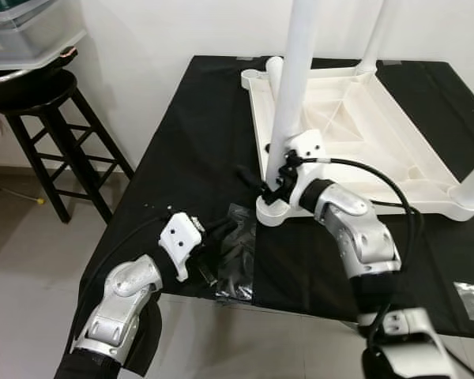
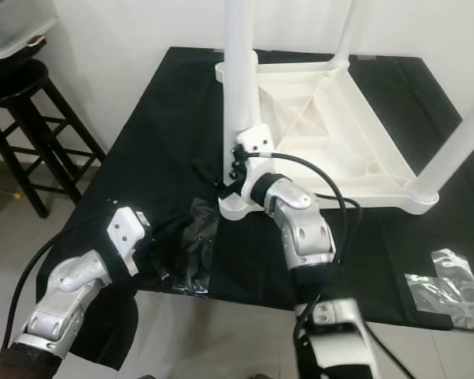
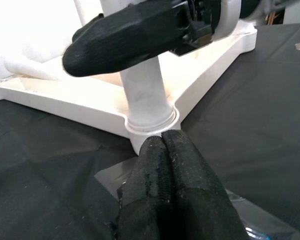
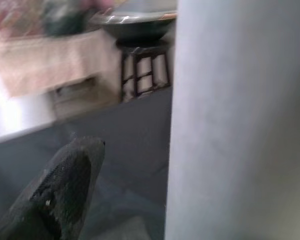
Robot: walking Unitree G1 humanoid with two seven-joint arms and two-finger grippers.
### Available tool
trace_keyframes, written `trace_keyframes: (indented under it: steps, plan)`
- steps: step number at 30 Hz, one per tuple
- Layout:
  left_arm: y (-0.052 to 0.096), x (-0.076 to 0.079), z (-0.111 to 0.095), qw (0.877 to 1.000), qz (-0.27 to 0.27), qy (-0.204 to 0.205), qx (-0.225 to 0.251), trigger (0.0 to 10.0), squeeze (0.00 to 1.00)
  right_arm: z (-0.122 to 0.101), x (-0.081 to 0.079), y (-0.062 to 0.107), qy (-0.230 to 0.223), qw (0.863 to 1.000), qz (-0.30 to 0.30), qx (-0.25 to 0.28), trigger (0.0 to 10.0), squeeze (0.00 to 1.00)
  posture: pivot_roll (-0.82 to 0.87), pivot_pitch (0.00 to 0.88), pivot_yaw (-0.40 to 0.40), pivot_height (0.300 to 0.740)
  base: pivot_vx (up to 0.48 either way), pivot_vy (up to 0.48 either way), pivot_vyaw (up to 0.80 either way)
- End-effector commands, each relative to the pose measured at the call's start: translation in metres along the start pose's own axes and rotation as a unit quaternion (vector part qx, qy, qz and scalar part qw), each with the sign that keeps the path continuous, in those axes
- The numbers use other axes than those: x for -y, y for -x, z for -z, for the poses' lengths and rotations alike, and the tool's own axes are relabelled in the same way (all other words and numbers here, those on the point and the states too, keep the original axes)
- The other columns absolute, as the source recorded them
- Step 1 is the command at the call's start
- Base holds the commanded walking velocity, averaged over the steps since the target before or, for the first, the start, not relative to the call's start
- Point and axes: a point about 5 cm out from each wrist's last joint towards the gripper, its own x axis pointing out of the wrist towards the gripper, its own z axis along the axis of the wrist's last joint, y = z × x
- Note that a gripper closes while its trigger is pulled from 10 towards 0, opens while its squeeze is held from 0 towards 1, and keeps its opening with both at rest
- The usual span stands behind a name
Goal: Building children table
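Upturned white table (image 1: 355, 126) on black cloth (image 1: 189, 142), wooden stool (image 1: 51, 118) beside; right tool (image 1: 278, 183) open at leg (image 1: 292, 87), left tool (image 3: 165, 150) closed.

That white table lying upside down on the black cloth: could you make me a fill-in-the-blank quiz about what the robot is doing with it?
1. The white table top lies upside down on a ____ cloth.
2. The right gripper is at the base of a white ____.
3. The left gripper, jaws shut, rests over a crumpled plastic ____.
4. Left of the table stands a black ____.

Missing words: black; leg; bag; stool

white wall (image 1: 142, 71) | pale floor (image 1: 24, 260) | black stool (image 1: 55, 134) at left
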Motion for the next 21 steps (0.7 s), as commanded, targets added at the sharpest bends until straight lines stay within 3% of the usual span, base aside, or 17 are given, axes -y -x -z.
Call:
trace_keyframes:
  steps: [1,4,6,8,12,19,21]
  plan:
    - [0.002,0.004,0.006,1.0,0.004,0.005,-0.009,10.0,0.0,0.0,-0.006,-0.005,0.001,1.0,-0.029,0.006,10.0,0.0,0.01,0.098,-0.007,0.74,0.0,0.0,0.0]
    - [0.001,0.005,0.007,1.0,0.001,0.005,-0.009,10.0,0.0,-0.001,0.004,-0.007,0.008,0.995,-0.1,-0.01,10.0,0.0,0.02,0.093,-0.007,0.74,0.0,0.0,0.0]
    - [0.001,0.005,0.007,1.0,0.001,0.005,-0.009,10.0,0.0,-0.001,0.004,-0.007,0.008,0.995,-0.1,-0.01,10.0,0.0,0.02,0.093,-0.007,0.74,0.0,0.0,0.0]
    - [0.002,0.005,0.007,1.0,0.002,0.005,-0.01,10.0,0.0,0.002,0.007,-0.006,-0.003,0.991,-0.131,-0.01,0.0,0.0,0.02,0.09,-0.007,0.74,0.0,0.0,0.0]
    - [0.002,0.006,0.007,1.0,0.004,0.005,-0.01,10.0,0.0,0.007,0.009,-0.005,-0.014,0.989,-0.146,-0.013,0.0,0.0,0.02,0.087,-0.008,0.74,0.0,0.0,0.0]
    - [0.002,0.006,0.007,1.0,0.004,0.005,-0.01,10.0,0.0,0.01,0.014,-0.003,-0.012,0.993,-0.121,-0.003,0.0,0.0,0.02,0.09,-0.007,0.74,0.0,0.0,0.0]
    - [0.002,0.006,0.006,1.0,0.004,0.006,-0.009,10.0,0.0,0.016,0.015,-0.001,-0.01,0.997,-0.072,-0.01,0.0,0.0,0.02,0.097,-0.008,0.74,0.0,0.0,0.0]
